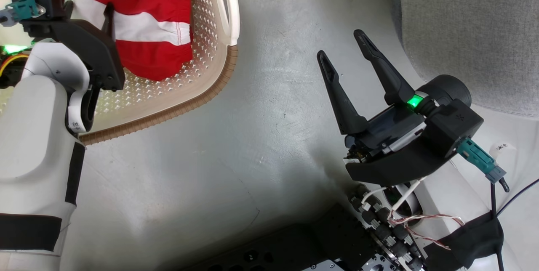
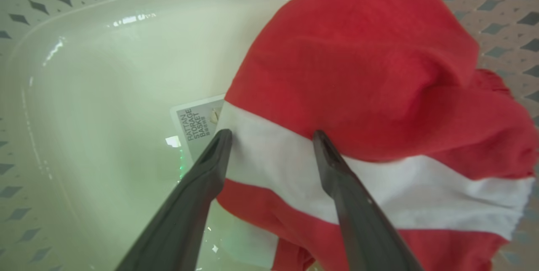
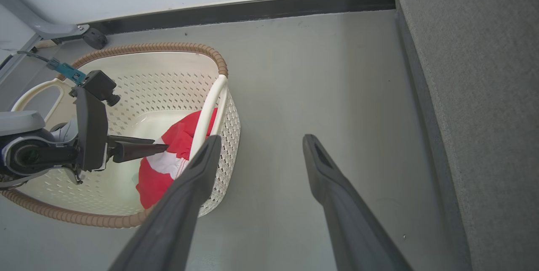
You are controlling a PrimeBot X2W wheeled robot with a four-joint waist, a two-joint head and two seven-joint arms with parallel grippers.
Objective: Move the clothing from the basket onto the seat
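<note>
L tool [image 2: 271,136] spread over soft bright-red, white-striped fabric clothing [image 2: 358,73]; grab not yet made.
Clothing lies bunched under and ahead of L tool's tips, inside the cream perforated plastic basket [image 2: 84,94] w/ brown woven-look rim. R tool [image 1: 341,43], fingers also apart and empty, hangs over grey floor [image 1: 252,136]; light-grey woven-fabric seat [image 1: 471,22] sits to its right. To do it well, imo: sink tips deeper so a thick fold bunches btwn them, not just the stripe edge, close firmly, lift up clear of the rim.
</note>
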